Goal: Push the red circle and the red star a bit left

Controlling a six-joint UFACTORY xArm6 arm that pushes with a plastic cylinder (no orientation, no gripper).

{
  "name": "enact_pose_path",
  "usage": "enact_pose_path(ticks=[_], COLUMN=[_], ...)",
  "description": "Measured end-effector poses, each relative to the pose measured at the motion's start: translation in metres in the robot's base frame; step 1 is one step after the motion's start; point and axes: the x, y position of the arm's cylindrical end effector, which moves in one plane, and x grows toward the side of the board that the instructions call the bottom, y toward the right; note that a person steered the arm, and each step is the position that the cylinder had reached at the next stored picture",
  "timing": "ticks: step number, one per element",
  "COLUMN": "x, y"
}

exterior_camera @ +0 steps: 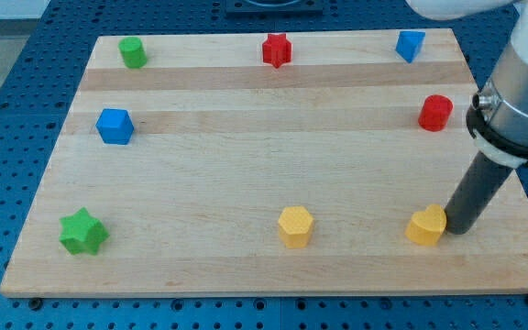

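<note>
The red circle (435, 112) stands near the board's right edge, in the upper half of the view. The red star (277, 49) sits at the top middle of the board. My tip (457, 229) is at the lower right, touching or almost touching the right side of a yellow heart block (425, 225). The tip is well below the red circle and far to the right of and below the red star.
A wooden board (246, 165) holds a green block (133, 52) at top left, a blue block (410, 45) at top right, a blue cube (115, 126) at left, a green star (82, 232) at bottom left and a yellow hexagon (295, 225) at bottom middle.
</note>
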Motion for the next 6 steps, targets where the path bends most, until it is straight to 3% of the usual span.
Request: enact_pose_path(ticks=[6], x=[0.000], y=[-0.113])
